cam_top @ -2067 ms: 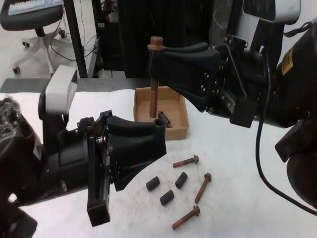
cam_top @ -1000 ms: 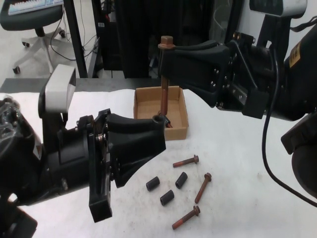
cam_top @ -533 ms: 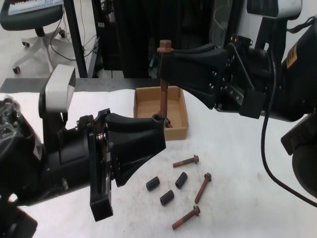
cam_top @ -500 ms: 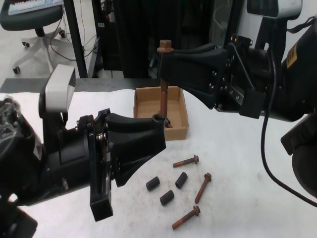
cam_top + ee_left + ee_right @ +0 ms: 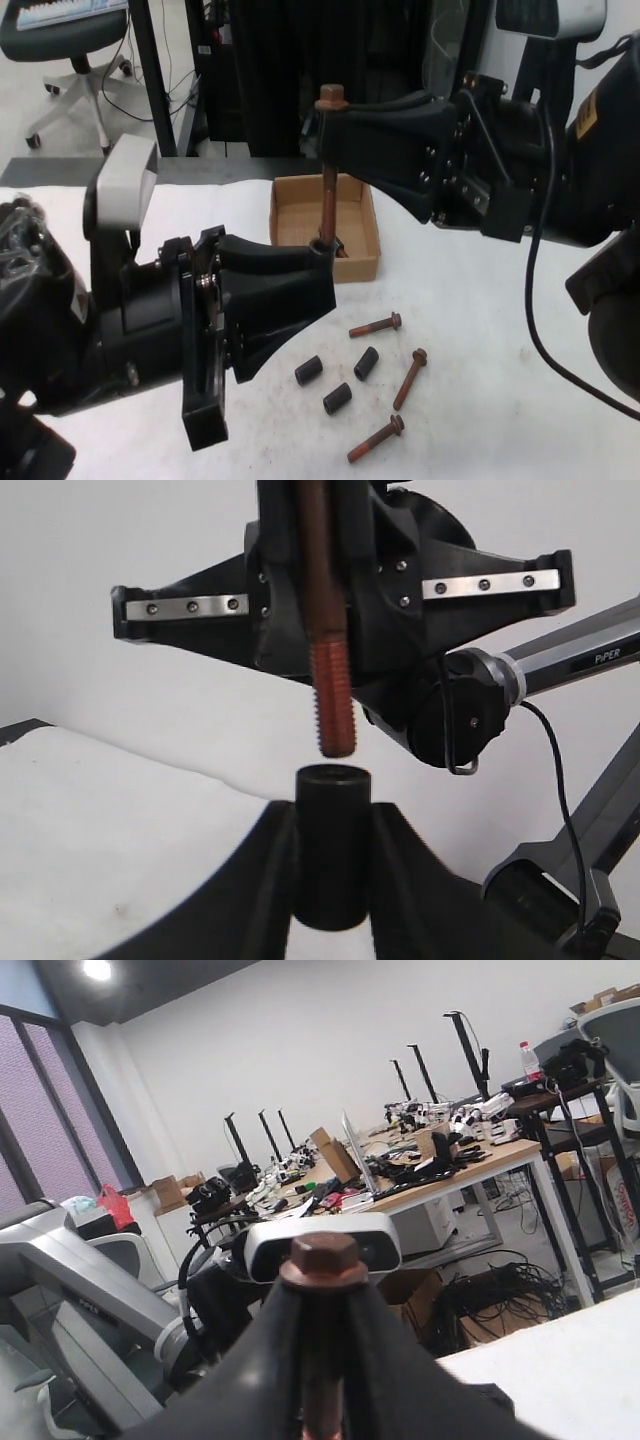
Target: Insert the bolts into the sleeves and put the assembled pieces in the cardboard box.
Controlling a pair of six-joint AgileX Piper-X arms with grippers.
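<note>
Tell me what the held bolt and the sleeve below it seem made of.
The bolt: likely steel with a coppery-brown coating or rust, matte; cut threads show at its tip. The sleeve: smooth matte black, probably plastic or blackened metal; the look cannot settle which.

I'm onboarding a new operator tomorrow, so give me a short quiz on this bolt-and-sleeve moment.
1. True or false: the bolt in the right claw has entered the sleeve.
2. How many loose sleeves lie on the bench? A two, B three, C five.
3. Fill in: the left claw holds the sleeve ____.
Key: 1 false, its threaded tip hangs just above the opening. 2 B. 3 upright.
</note>
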